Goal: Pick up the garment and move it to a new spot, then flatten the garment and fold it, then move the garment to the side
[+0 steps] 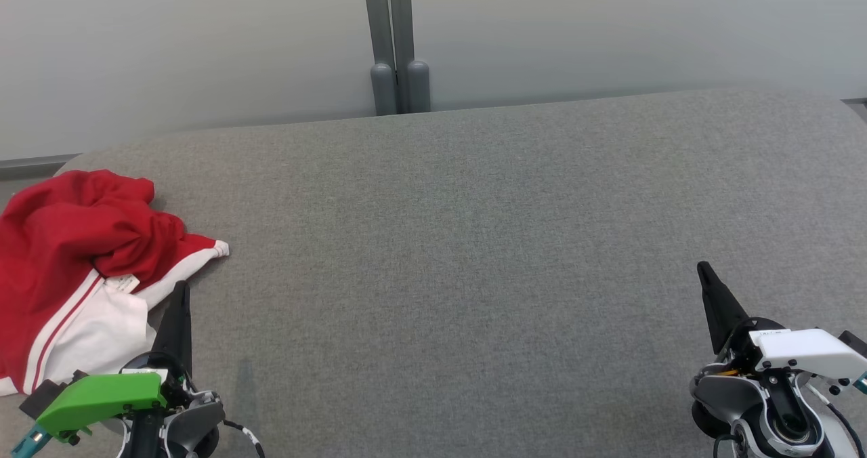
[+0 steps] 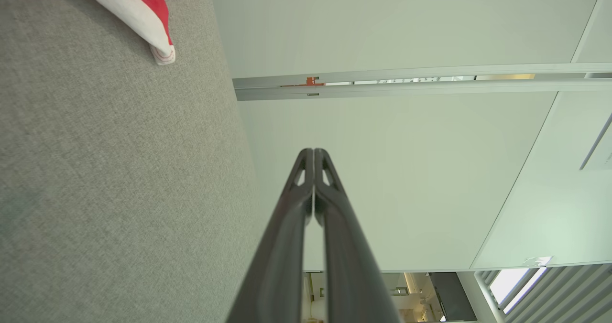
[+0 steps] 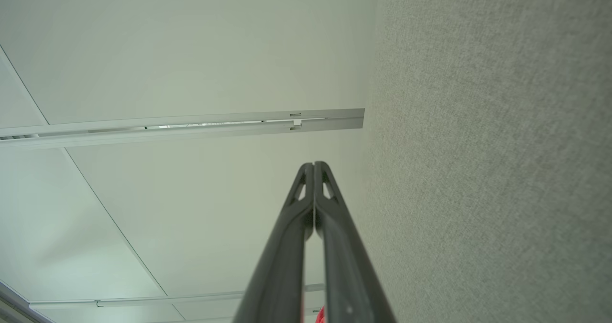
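One garment (image 1: 74,255) lies crumpled at the counter's (image 1: 474,241) left edge: soft red cloth with a white panel and thin red-and-white striping, one pointed white corner spread towards the middle. The counter is a broad, round-cornered surface covered in grey woven fabric. There are two grippers, each with long, dark, tapering fingers. The left gripper (image 1: 181,290), beside the garment's white panel, and the right gripper (image 1: 704,272), well apart from it, both have their jaws clenched on nothing.

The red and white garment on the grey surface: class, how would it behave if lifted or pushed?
Its crumpled folds suggest the garment is floppy and would probably drape. It looks thin, so likely light. Pushed, it would probably bunch on the textured grey surface.
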